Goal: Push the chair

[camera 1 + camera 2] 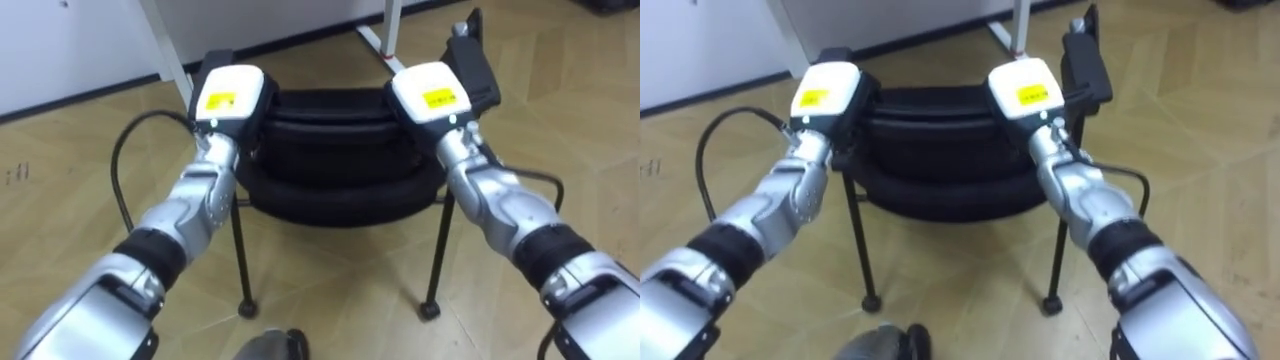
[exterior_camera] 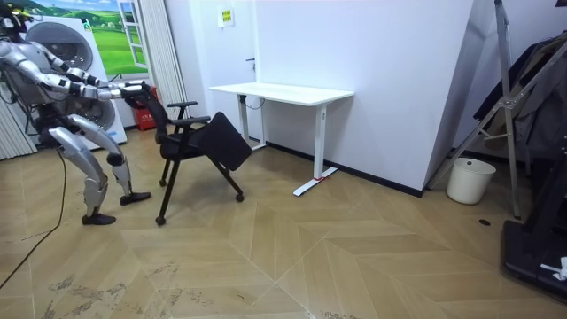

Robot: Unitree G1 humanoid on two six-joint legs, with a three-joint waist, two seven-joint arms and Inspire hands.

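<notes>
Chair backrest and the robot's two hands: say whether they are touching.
Touching. In the left eye view the left hand and right hand both lie against the top edge of the chair backrest, no gap showing.

Sparse indoor test room, plain white walls [image 2: 390, 80], white desk [image 2: 282, 91], washing machine [image 2: 64, 40], waste bin [image 2: 469, 180], parquet floor [image 2: 354, 257]

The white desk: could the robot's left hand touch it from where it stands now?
Probably not. The left hand is behind the black chair, which stands between the robot and the white desk farther off.
</notes>
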